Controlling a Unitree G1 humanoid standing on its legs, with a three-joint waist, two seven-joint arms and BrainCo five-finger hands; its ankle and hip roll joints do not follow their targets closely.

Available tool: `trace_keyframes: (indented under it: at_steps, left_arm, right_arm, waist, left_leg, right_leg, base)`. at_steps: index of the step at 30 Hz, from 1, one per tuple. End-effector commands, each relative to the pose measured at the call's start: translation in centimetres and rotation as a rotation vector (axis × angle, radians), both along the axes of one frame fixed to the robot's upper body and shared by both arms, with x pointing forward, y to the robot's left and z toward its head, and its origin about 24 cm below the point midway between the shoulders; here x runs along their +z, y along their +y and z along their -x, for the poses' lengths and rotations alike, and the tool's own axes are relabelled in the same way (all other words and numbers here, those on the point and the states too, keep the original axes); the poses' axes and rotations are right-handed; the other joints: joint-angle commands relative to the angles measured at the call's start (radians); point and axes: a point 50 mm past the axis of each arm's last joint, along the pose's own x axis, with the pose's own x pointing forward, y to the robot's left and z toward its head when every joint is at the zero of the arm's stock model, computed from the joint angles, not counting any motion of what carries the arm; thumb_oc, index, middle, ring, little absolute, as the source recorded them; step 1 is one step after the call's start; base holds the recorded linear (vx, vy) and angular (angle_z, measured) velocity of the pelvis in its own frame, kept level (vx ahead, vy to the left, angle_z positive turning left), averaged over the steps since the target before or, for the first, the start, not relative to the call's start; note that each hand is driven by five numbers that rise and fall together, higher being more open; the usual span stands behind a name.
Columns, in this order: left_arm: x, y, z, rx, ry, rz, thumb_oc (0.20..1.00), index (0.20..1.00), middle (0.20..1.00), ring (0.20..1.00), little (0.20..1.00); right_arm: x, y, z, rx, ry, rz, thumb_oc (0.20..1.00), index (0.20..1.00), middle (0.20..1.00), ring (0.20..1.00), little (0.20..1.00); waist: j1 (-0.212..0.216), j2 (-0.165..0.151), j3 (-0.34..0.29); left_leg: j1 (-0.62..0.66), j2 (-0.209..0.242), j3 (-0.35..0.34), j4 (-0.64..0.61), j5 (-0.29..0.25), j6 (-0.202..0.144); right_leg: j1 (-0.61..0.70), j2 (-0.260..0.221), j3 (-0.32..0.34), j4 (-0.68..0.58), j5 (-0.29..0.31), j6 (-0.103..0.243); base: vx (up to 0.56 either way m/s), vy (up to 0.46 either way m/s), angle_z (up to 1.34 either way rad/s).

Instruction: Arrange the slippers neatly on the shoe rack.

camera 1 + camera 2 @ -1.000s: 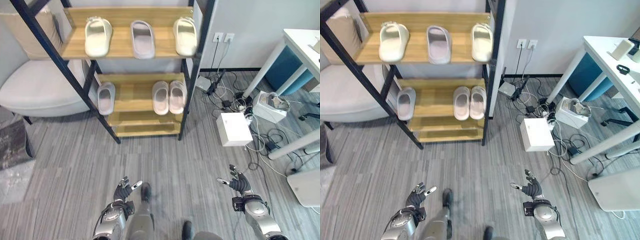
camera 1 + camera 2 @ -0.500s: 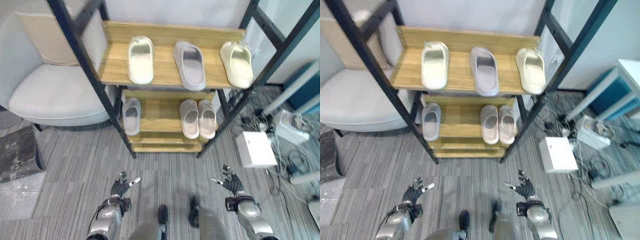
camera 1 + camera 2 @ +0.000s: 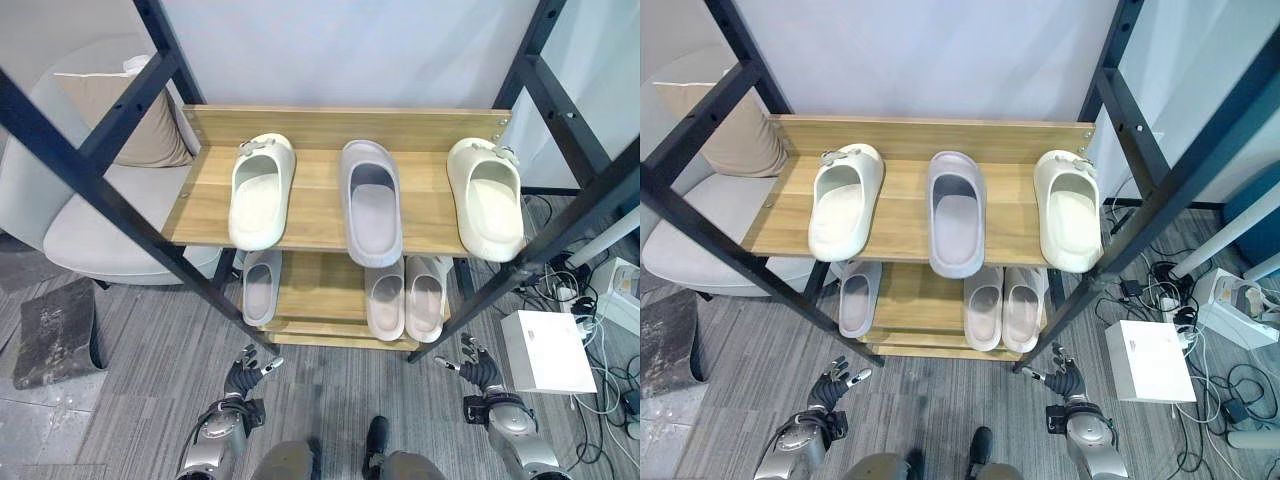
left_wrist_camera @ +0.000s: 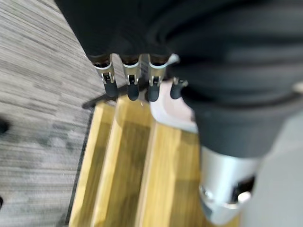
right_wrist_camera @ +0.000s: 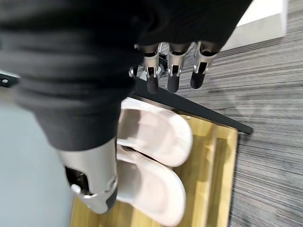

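You've got six slippers on the shoe rack point(image 3: 330, 125), centre of frame. Top shelf: cream slipper point(image 3: 260, 190) at left, grey slipper point(image 3: 371, 200) in the middle with its heel over the front edge, second cream slipper point(image 3: 487, 198) at right, also overhanging the front and angled slightly. The three are well apart from one another.

Lower shelf, partly hidden under the top board: lone grey slipper point(image 3: 260, 288) at left, pink pair point(image 3: 407, 300) at right, side by side and touching. The right wrist view shows that pair close up on the wood.

Left robot hand point(image 3: 243, 376) sits at lower left of frame over the grey striped floor point(image 3: 130, 400), in front of the rack's left front leg. Fingers are straight and spread, nothing in them. Right robot hand point(image 3: 480, 368) is at lower right, by the rack's right front leg, fingers likewise extended and empty. Neither touches the rack or a slipper.

Further out: grey armchair point(image 3: 90, 225) with a beige cushion point(image 3: 130, 120) at left of frame, dark mat point(image 3: 55, 330) at lower left, white box point(image 3: 547, 350) on the floor at right with a tangle of cables point(image 3: 600, 345) beside it.
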Motion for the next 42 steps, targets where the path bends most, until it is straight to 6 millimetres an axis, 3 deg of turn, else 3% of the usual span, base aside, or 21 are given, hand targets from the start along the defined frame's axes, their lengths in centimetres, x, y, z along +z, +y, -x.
trace_keyframes:
  at_steps: [1,4,10,15,16,17,18,20,21,22,23,29,32,34,35,37,40,42]
  left_arm:
    - [1.0,-0.2,-1.1,0.01,-0.071,0.007,1.0,1.0,1.0,1.0,1.0]
    - [0.8,-0.5,-0.7,-0.005,-0.064,0.012,1.0,1.0,1.0,1.0,1.0]
    - [0.4,-0.2,-0.1,-0.012,-0.038,0.005,1.0,1.0,1.0,1.0,1.0]
    - [0.6,0.5,-0.1,-0.028,-0.037,-0.026,1.0,1.0,1.0,1.0,1.0]
    - [0.6,0.6,-0.1,-0.043,-0.038,-0.037,1.0,1.0,1.0,1.0,1.0]
    - [0.9,0.9,-0.1,-0.062,-0.047,-0.052,1.0,1.0,1.0,1.0,1.0]
    - [0.8,0.8,-0.1,-0.063,-0.046,-0.051,1.0,1.0,1.0,1.0,1.0]
    - [1.0,1.2,-0.3,-0.08,-0.054,-0.066,1.0,1.0,1.0,1.0,1.0]
    - [1.0,1.2,-0.3,-0.089,-0.054,-0.066,1.0,1.0,1.0,1.0,1.0]
    - [1.0,1.2,-0.3,-0.1,-0.055,-0.065,1.0,1.0,1.0,1.0,1.0]
    - [0.9,1.1,-0.3,-0.102,-0.055,-0.064,1.0,1.0,1.0,1.0,1.0]
    - [0.5,0.5,0.0,-0.131,-0.044,-0.049,1.0,1.0,1.0,1.0,1.0]
    - [0.2,0.3,0.6,-0.121,-0.037,-0.031,1.0,1.0,1.0,1.0,1.0]
    - [0.2,0.3,0.6,-0.121,-0.037,-0.03,1.0,1.0,1.0,1.0,1.0]
    - [-0.3,0.0,1.0,-0.115,-0.021,-0.018,1.0,1.0,1.0,1.0,1.0]
    - [-0.5,-0.3,1.3,-0.104,-0.014,-0.003,1.0,1.0,1.0,1.0,1.0]
    - [-0.8,-0.7,1.6,-0.078,-0.002,0.021,1.0,1.0,1.0,1.0,1.0]
    - [-0.8,-0.6,1.5,-0.074,-0.003,0.018,1.0,1.0,1.0,1.0,1.0]
  right_arm:
    - [1.3,-1.4,-0.1,-0.001,-0.063,0.031,1.0,1.0,1.0,1.0,1.0]
    - [0.9,-1.3,0.2,0.008,-0.044,0.033,1.0,1.0,1.0,1.0,1.0]
    - [0.4,-0.4,0.6,0.052,-0.018,0.035,1.0,1.0,1.0,1.0,1.0]
    - [2.6,-0.2,0.1,0.233,-0.077,0.19,1.0,1.0,1.0,1.0,1.0]
    - [3.8,-0.3,-0.2,0.306,-0.113,0.261,1.0,1.0,1.0,1.0,1.0]
    - [6.3,-0.4,0.0,0.415,-0.193,0.331,1.0,1.0,1.0,1.0,1.0]
    - [6.3,-0.5,0.1,0.414,-0.191,0.331,1.0,1.0,1.0,1.0,1.0]
    - [9.7,-0.3,0.5,0.555,-0.292,0.406,1.0,1.0,1.0,1.0,1.0]
    - [10.9,-0.1,1.0,0.607,-0.324,0.413,1.0,1.0,1.0,1.0,1.0]
    - [13.5,0.5,1.8,0.732,-0.389,0.413,1.0,1.0,1.0,1.0,1.0]
    - [13.5,0.4,1.8,0.731,-0.387,0.413,1.0,1.0,1.0,1.0,1.0]
    - [20.9,3.1,3.3,1.111,-0.545,0.348,1.0,1.0,1.0,1.0,1.0]
    - [25.0,4.3,3.4,1.203,-0.684,0.312,1.0,1.0,1.0,1.0,1.0]
    - [25.0,4.3,3.4,1.203,-0.684,0.312,1.0,1.0,1.0,1.0,1.0]
    - [27.3,4.4,2.9,1.164,-0.824,0.372,1.0,1.0,1.0,1.0,1.0]
    - [29.2,3.8,2.2,1.035,-0.986,0.405,1.0,1.0,1.0,1.0,1.0]
    - [30.9,3.1,0.1,0.745,-1.243,0.39,1.0,1.0,1.0,1.0,1.0]
    - [31.0,3.4,-0.5,0.695,-1.277,0.396,1.0,1.0,1.0,1.0,1.0]
  waist:
    - [-0.008,0.025,-0.01]
    - [-0.011,0.039,-0.033]
    - [-0.01,0.036,-0.053]
    - [-0.01,0.021,-0.058]
    - [-0.009,0.017,-0.059]
    - [-0.013,0.008,-0.061]
    - [-0.012,0.009,-0.062]
    - [-0.022,-0.001,-0.066]
    - [-0.026,-0.001,-0.069]
    - [-0.038,-0.008,-0.077]
    - [-0.037,-0.006,-0.078]
    - [-0.053,-0.019,-0.115]
    - [-0.055,-0.026,-0.139]
    - [-0.055,-0.025,-0.139]
    - [-0.056,-0.025,-0.148]
    - [-0.055,-0.02,-0.157]
    - [-0.035,-0.008,-0.162]
    - [-0.03,-0.008,-0.16]
  left_leg:
    - [0.048,0.019,-0.007,-0.031,0.094,0.017]
    - [0.092,0.003,-0.019,-0.092,0.083,0.024]
    - [0.164,-0.01,0.005,-0.141,0.066,0.034]
    - [0.184,-0.015,0.012,-0.159,0.058,0.04]
    - [0.184,-0.016,0.01,-0.162,0.058,0.041]
    - [0.184,-0.016,0.012,-0.164,0.056,0.042]
    - [0.184,-0.016,0.011,-0.164,0.056,0.043]
    - [0.184,-0.017,0.015,-0.166,0.053,0.044]
    - [0.185,-0.017,0.016,-0.166,0.051,0.045]
    - [0.187,-0.018,0.022,-0.167,0.048,0.044]
    - [0.186,-0.018,0.022,-0.167,0.048,0.044]
    - [0.183,-0.018,0.034,-0.169,0.044,0.042]
    - [0.18,-0.018,0.043,-0.17,0.045,0.041]
    - [0.18,-0.018,0.043,-0.17,0.045,0.041]
    - [0.178,-0.019,0.047,-0.172,0.045,0.043]
    - [0.177,-0.022,0.048,-0.172,0.043,0.046]
    - [0.176,-0.027,0.041,-0.172,0.038,0.054]
    - [0.178,-0.029,0.038,-0.171,0.037,0.056]
  right_leg:
    - [0.0,-0.036,-0.004,0.034,-0.116,0.131]
    - [0.001,-0.036,0.011,0.022,-0.104,0.132]
    - [0.011,-0.043,0.027,0.01,-0.086,0.145]
    - [0.016,-0.045,0.035,0.004,-0.078,0.156]
    - [0.015,-0.046,0.035,0.004,-0.077,0.158]
    - [0.012,-0.046,0.036,0.005,-0.075,0.163]
    - [0.012,-0.046,0.036,0.005,-0.075,0.163]
    - [0.008,-0.047,0.04,0.005,-0.073,0.169]
    - [0.007,-0.047,0.042,0.006,-0.072,0.171]
    - [0.004,-0.047,0.048,0.005,-0.07,0.176]
    - [0.004,-0.047,0.048,0.005,-0.069,0.176]
    - [-0.009,-0.048,0.057,0.003,-0.058,0.185]
    - [-0.016,-0.048,0.062,-0.001,-0.049,0.189]
    - [-0.016,-0.048,0.062,-0.001,-0.049,0.189]
    - [-0.018,-0.05,0.064,-0.003,-0.044,0.192]
    - [-0.02,-0.052,0.064,-0.003,-0.042,0.194]
    - [-0.016,-0.056,0.059,-0.001,-0.042,0.195]
    - [-0.014,-0.058,0.056,0.0,-0.042,0.196]
  base:
    - [0.1,0.09,-0.25]
    - [0.09,0.114,-0.17]
    - [0.05,0.086,0.02]
    - [0.01,0.04,-0.03]
    - [0.0,0.027,-0.08]
    - [0.0,0.022,-0.04]
    - [-0.01,0.022,-0.04]
    - [-0.01,0.023,-0.08]
    - [-0.01,0.047,-0.12]
    - [-0.01,0.04,-0.1]
    - [-0.01,0.045,-0.09]
    - [-0.02,0.042,-0.09]
    - [-0.02,0.04,-0.1]
    - [0.0,0.0,0.0]
    - [-0.01,0.044,-0.02]
    - [0.0,0.051,-0.06]
    - [0.01,0.056,-0.06]
    - [0.01,0.021,-0.04]
